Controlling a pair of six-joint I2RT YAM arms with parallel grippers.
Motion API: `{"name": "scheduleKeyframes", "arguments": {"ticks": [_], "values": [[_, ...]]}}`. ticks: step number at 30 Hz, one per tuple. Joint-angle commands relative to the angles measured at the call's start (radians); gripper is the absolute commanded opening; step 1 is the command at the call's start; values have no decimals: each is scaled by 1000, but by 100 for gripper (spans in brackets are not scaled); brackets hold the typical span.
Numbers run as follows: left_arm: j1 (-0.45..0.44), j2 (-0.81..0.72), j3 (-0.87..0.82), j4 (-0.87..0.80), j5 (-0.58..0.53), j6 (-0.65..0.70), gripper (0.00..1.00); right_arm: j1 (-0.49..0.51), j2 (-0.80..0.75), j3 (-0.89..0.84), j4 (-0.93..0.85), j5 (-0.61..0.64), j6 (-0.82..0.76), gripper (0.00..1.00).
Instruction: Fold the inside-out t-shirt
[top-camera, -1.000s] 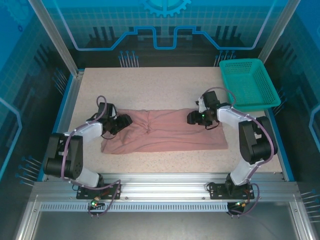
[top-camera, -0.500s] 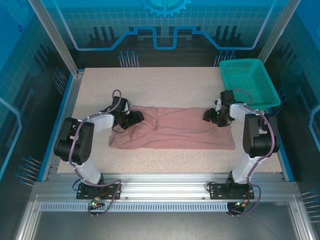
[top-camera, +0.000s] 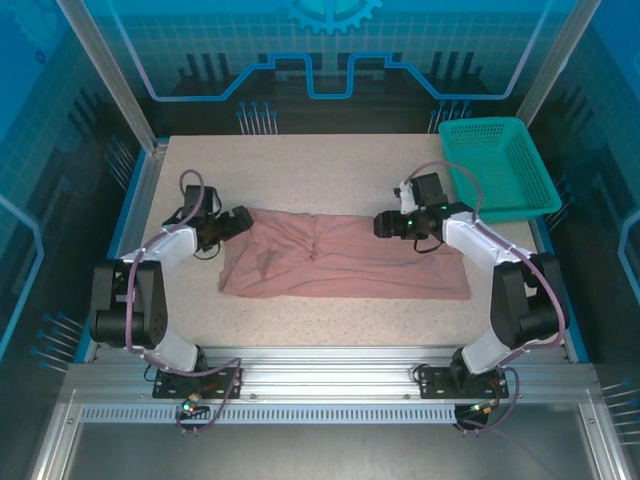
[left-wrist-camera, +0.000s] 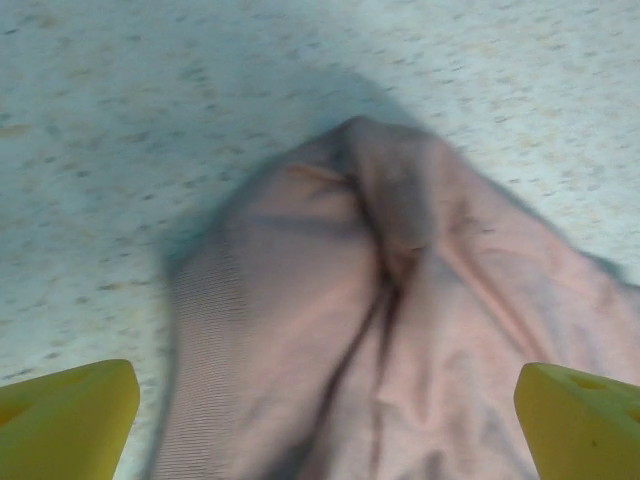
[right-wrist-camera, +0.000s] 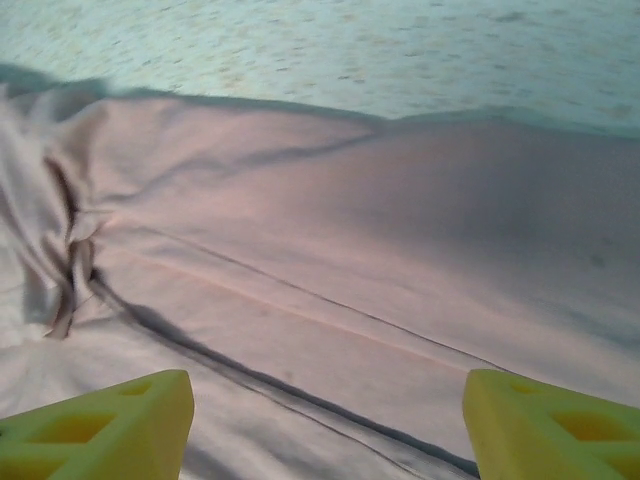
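My left tool (top-camera: 243, 217) has backed off the left end of the t-shirt (top-camera: 340, 262); my right tool (top-camera: 383, 226) slid inward over it. The wrist cameras show both released, with fingers spread and empty; from overhead I can't make that out.

The top camera looks down at my table (top-camera: 300, 170) from above and behind my bases. Each wrist camera faces the shirt (top-camera: 340, 265) from very near; the top view shows that cloth too.

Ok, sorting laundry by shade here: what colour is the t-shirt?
The t-shirt is a dusty salmon-pink, seen best in the top external view.
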Motion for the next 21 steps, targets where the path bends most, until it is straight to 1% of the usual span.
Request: {"name": "scheduleKeyframes", "arguments": {"ticks": [1, 3, 9, 13, 16, 21], "values": [[-8, 44, 15, -66, 7, 33, 99, 20, 12, 34, 9, 1, -21, 76], [-8, 85, 45, -94, -16, 41, 99, 28, 15, 35, 10, -7, -17, 77], [-12, 188, 99, -137, 59, 34, 99, 30, 4, 14, 21, -14, 0, 77], [-48, 203, 103, -136, 118, 50, 98, 31, 1, 2, 21, -9, 7, 77], [-84, 196, 95, -128, 162, 54, 96, 30, 8, 4, 12, 1, 7, 77], [-123, 183, 93, -114, 175, 55, 93, 31, 29, 4, 14, -4, 16, 76]]}}
